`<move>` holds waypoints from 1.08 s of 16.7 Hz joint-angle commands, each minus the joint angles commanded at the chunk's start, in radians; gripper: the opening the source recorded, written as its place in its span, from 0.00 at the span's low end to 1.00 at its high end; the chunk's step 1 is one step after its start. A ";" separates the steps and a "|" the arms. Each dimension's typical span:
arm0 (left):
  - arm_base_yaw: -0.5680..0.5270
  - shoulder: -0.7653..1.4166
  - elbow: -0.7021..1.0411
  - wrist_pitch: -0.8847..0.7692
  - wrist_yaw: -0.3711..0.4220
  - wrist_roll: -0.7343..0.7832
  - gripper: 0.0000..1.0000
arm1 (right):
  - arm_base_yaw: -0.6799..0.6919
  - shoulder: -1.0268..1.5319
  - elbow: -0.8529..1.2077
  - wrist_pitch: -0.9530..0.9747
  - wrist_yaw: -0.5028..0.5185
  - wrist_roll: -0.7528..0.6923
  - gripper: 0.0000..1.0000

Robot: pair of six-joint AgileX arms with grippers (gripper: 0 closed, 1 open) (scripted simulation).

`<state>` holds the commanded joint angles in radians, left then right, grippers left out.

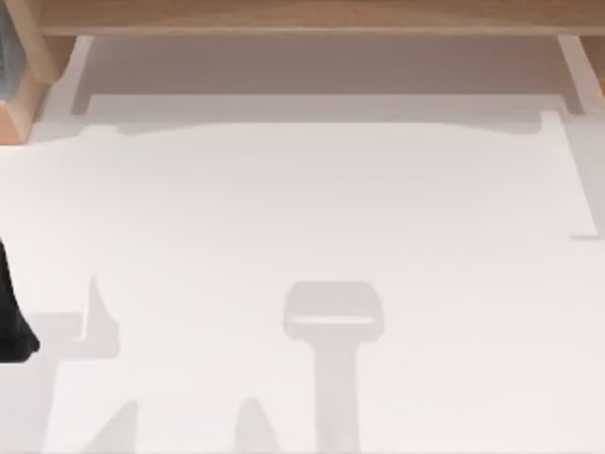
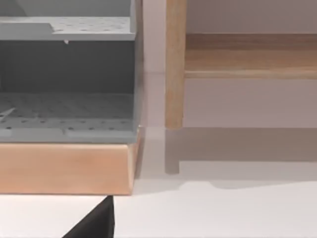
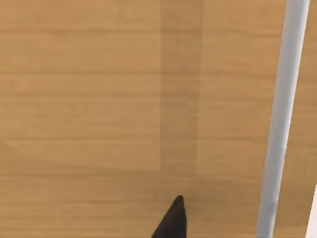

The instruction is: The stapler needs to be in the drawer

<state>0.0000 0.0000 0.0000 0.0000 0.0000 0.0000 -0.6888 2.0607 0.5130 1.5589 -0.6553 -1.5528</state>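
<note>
The stapler is out of view. A wooden face (image 3: 99, 99) with a pale grey bar (image 3: 282, 119) running along it, which looks like the drawer front, lies close ahead of my right gripper. A black tip of my right gripper (image 3: 171, 222) points at this face. My left gripper (image 1: 13, 317) is a black shape at the table's left edge. Its black tip (image 2: 96, 224) hangs over the white tabletop (image 1: 302, 189), just short of a wooden base.
At the back left a grey perforated shelf unit (image 2: 64, 114) stands on a wooden base (image 2: 64, 166). Beside it is a wooden post (image 2: 174, 64). A wooden board (image 1: 302, 14) spans the back of the table, with its shadow under it.
</note>
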 joint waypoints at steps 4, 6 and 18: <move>0.000 0.000 0.000 0.000 0.000 0.000 1.00 | 0.000 0.000 0.000 0.000 0.000 0.000 0.10; 0.000 0.000 0.000 0.000 0.000 0.000 1.00 | 0.000 0.000 0.000 0.000 0.000 0.000 0.00; 0.000 0.000 0.000 0.000 0.000 0.000 1.00 | 0.034 0.028 0.060 -0.043 0.034 0.001 0.00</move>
<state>0.0000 0.0000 0.0000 0.0000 0.0000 0.0000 -0.6553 2.0884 0.5735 1.5160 -0.6208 -1.5518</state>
